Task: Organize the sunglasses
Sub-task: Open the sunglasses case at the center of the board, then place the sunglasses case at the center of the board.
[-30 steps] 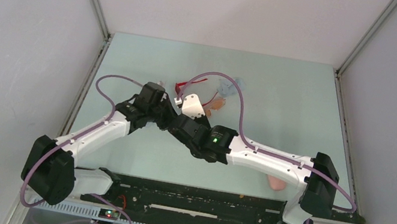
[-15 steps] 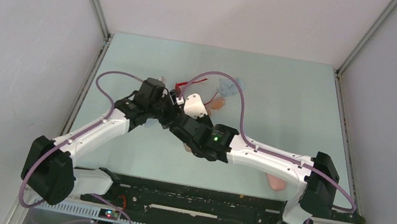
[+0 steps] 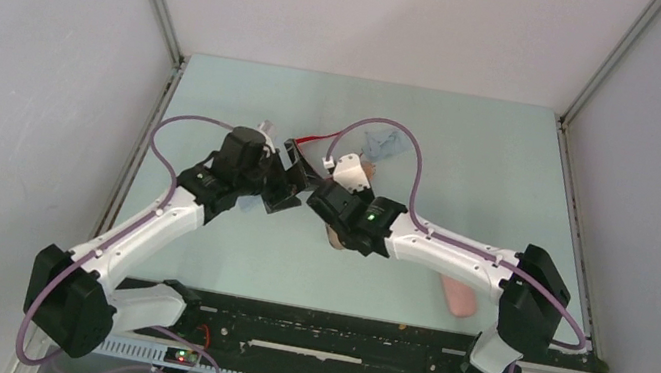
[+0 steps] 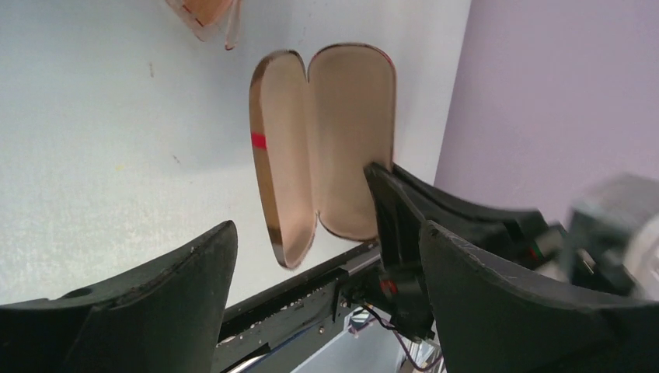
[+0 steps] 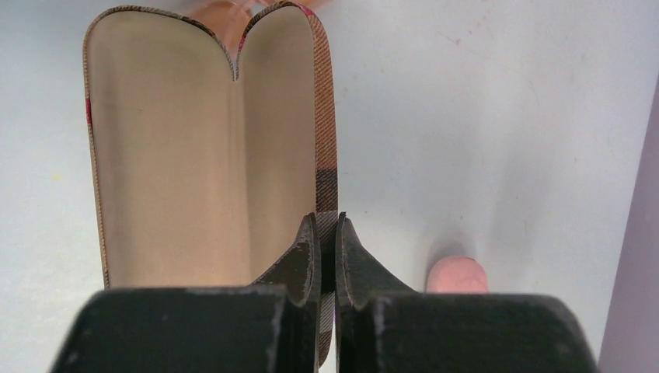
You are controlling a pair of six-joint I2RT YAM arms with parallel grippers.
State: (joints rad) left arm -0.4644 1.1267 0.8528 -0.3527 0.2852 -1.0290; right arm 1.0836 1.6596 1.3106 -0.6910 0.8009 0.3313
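Pinching plaid case rim in my right gripper, left gripper spread wide, holding nothing, pink case apart near-right.

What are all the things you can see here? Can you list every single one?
red sunglasses: 1, bright red, middle of the table, just past the two grippers
orange sunglasses: 1, orange lenses, by the open case's far end
plaid case: 1, tan plaid outside, beige inside, held open in the air
pink case: 1, pink, near edge, by the right arm
blue cloth: 1 seen, pale blue, crumpled, far side
table: 1, pale green
left gripper: 1, black, open, by the plaid case
right gripper: 1, black, shut on the plaid case's rim
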